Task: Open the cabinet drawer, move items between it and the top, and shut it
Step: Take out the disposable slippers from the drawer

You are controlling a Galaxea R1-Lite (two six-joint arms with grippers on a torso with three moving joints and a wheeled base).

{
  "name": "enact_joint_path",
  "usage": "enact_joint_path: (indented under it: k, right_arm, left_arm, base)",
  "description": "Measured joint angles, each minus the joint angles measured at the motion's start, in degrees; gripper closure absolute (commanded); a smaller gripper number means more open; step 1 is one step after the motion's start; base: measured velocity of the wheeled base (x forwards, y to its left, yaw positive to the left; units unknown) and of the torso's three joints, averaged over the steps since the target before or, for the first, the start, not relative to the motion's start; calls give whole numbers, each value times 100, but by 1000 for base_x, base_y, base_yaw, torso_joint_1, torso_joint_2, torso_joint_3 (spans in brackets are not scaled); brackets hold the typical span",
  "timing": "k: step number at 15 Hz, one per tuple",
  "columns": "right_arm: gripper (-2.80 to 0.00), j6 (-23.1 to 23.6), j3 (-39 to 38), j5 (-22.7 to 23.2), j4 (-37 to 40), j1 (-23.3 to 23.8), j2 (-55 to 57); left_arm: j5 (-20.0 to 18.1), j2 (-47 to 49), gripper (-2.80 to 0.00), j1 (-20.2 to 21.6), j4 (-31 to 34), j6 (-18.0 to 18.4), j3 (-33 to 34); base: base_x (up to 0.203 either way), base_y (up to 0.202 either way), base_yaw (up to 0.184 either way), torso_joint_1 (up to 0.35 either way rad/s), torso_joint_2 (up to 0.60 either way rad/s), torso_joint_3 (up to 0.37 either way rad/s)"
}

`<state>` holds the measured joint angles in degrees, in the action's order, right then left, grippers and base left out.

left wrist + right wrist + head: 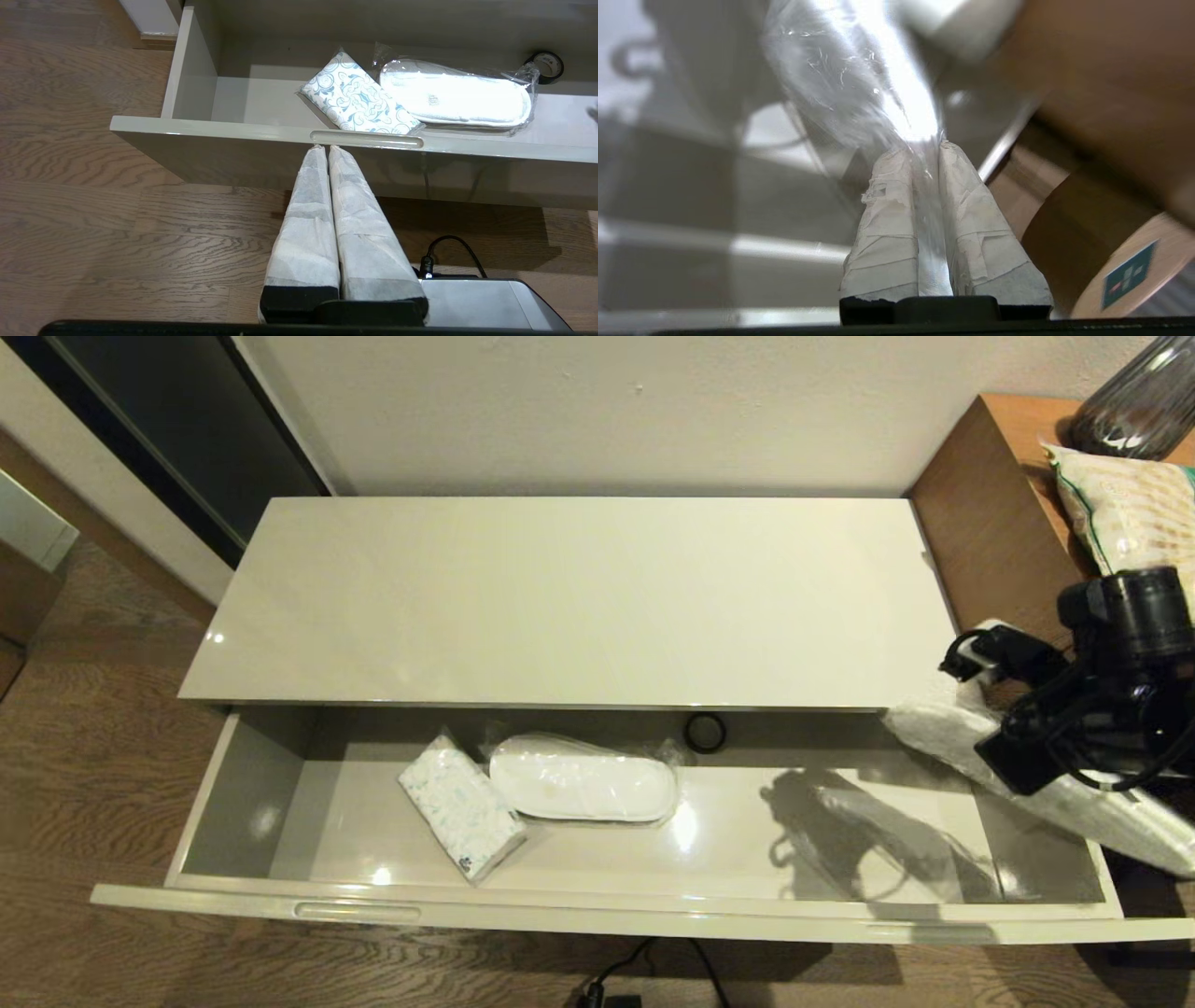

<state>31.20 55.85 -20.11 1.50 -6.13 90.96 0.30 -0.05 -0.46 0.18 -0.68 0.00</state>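
The cabinet drawer (597, 907) stands pulled out below the bare glossy top (560, 597). One wrapped white slipper pair (583, 782) lies flat in the drawer's middle, and shows in the left wrist view as a slipper pair (453, 95). My right gripper (924, 149) is shut on the clear wrapping of a second slipper pair (859, 84). That pair (934, 733) hangs tilted over the drawer's right end, below the right arm (1074, 728). My left gripper (325, 148) is shut and empty, low before the drawer front (233, 133), with its tips just under the left slot (366, 139).
A blue-patterned tissue pack (462, 807) touches the lying slippers on their left. A black tape ring (705, 733) sits at the drawer's back wall. The brown side table (990, 523) to the right carries a snack bag (1130, 513) and a dark ribbed vessel (1144, 401). A cable (644, 971) runs on the floor.
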Motion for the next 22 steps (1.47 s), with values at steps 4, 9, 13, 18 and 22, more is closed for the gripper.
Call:
enact_joint_path:
  k: [4,9,13,18,22]
  right_arm:
    - [0,-6,1691,5,974,-107,-31]
    - [0,-2,3679,-2,2140,-151,463]
    - [0,6,3422,5,2793,-158,608]
    - [0,-80,1955,5,3385,-302,140]
    - [0,-85,1489,90,3372,-492,-339]
  left_arm:
    - [-1,0,0,3,-2,-2,0]
    - [-1,0,0,0,0,-2,0]
    - [0,0,0,2,0,2,0]
    - [0,0,0,2,-1,0,0]
    - [0,0,0,5,-2,0,0]
  base:
    - [0,0,0,0,0,0]
    - [0,0,0,0,0,0]
    - [0,0,0,0,0,0]
    - [0,0,0,0,0,0]
    - [0,0,0,0,0,0]
